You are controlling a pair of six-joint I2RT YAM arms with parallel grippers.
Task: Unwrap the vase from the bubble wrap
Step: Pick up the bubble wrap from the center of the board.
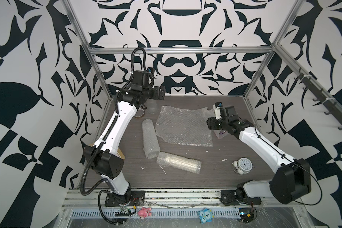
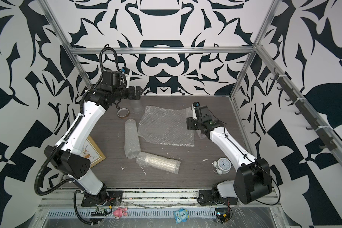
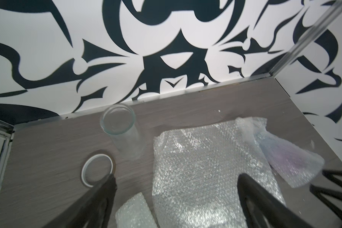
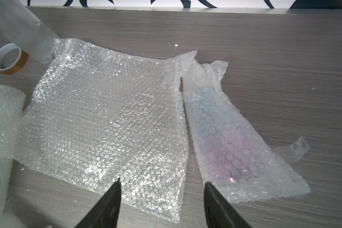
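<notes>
Our right fingers [image 1: 210,124] hover parted, empty, by the pink-tinted wrapped bundle [image 4: 235,138] beside the flat clear bubble-wrap sheet [image 4: 107,118]; left fingers [image 1: 160,92] gape empty. Next we should pinch the bundle's flap.

Bubble wrap [image 2: 166,128] is counted as four pieces: one flat sheet [image 1: 184,126], two rolls [image 1: 150,138] [image 1: 179,162], one wrapped bundle [image 4: 235,138]. One glass vase [image 3: 122,130], one tape ring [image 4: 14,70], one clock [image 1: 243,164] and one frame [image 2: 91,152] are recorded. Two toys [image 1: 144,212] [image 1: 204,215] are also noted.
</notes>
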